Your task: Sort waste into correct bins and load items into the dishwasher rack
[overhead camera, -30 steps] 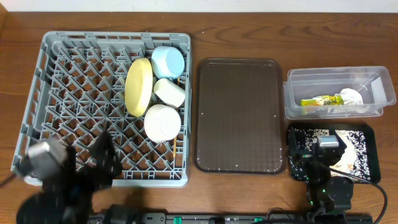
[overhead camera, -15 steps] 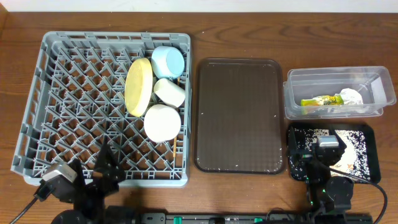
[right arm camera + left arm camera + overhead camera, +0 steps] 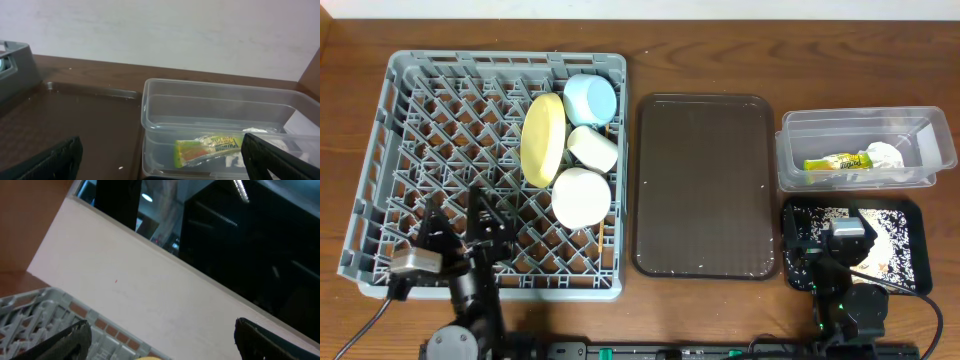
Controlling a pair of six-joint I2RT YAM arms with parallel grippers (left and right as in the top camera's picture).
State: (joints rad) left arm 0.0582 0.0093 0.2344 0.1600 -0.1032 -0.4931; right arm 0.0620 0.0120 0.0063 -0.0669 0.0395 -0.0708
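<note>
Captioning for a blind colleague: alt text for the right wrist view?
A clear plastic tub holding a yellow-green snack wrapper sits beside a brown tray on a table, white wall behind. The right gripper, open, shows a fingertip in each bottom corner.

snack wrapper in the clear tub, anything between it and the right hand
Yes. The clear tub has its near wall between the right hand and the snack wrapper, which lies inside on the tub's floor. No lid shows on the tub, so from above nothing visible blocks it.
</note>
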